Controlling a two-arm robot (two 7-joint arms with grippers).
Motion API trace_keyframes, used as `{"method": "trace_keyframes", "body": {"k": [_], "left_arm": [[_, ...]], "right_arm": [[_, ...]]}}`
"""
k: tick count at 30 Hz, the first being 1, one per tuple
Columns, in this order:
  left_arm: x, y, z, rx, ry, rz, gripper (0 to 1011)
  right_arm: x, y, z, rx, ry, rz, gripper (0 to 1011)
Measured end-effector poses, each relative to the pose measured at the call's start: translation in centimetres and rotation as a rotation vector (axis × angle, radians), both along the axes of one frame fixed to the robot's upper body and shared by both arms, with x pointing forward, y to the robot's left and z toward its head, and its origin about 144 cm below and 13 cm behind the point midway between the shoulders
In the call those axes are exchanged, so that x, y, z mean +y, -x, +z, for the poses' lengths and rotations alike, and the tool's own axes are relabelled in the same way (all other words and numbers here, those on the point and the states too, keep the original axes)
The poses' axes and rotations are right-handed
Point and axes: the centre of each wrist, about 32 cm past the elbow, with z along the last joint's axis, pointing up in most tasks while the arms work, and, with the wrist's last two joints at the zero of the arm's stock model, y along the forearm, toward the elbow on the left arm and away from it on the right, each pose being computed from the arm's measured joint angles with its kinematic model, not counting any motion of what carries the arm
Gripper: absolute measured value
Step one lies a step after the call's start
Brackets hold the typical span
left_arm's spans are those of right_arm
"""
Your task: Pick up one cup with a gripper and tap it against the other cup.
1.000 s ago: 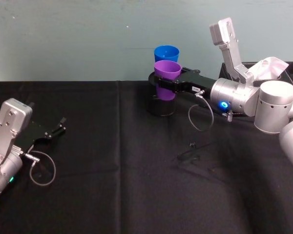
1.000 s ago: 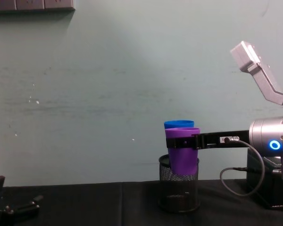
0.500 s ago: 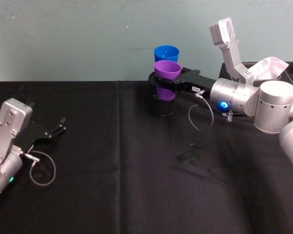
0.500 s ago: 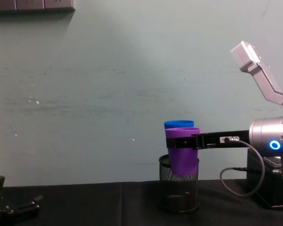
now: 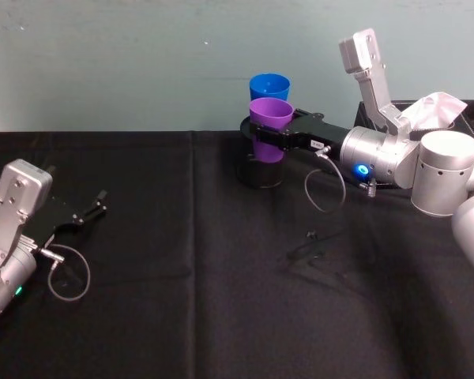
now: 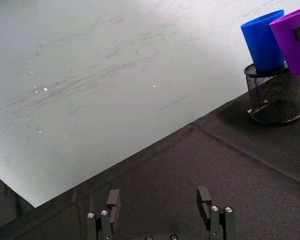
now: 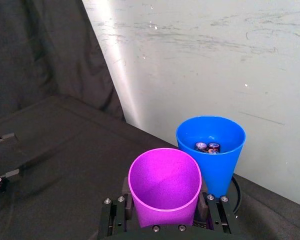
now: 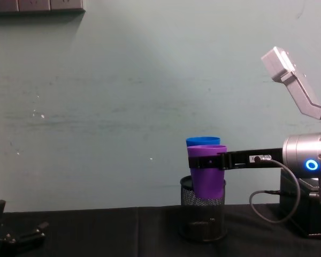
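By the near left edge of the table, the left gripper was parked, its fingers spread apart and nothing held between them. Farther in, toward the far edge and right of the middle, the right gripper was closed around the purple cup just below its rim. The cup was held upright and empty, just in front of the black mesh holder. Its foot was outside the holder's rim. Just behind it, the blue cup stood on top of that holder, with a few small battery-like things lying in its bottom. Contact between the two cups could not be made out. The purple cup was judged light, stiff and smooth, hence slippery. A hold high on the taper was judged sound, since the widening wall would be wedged against the fingers. A gentle tap was thought enough.
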Motion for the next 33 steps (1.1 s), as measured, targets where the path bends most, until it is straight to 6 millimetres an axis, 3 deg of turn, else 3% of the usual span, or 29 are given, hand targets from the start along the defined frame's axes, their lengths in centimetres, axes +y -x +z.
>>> {"method": "trace_keyframes", "body": {"k": [33], "left_arm": [[0.0,0.0,0.0,0.0,0.0,0.0,1000]], "right_arm": [[0.01,0.01,0.0,0.0,0.0,0.0,724]]}}
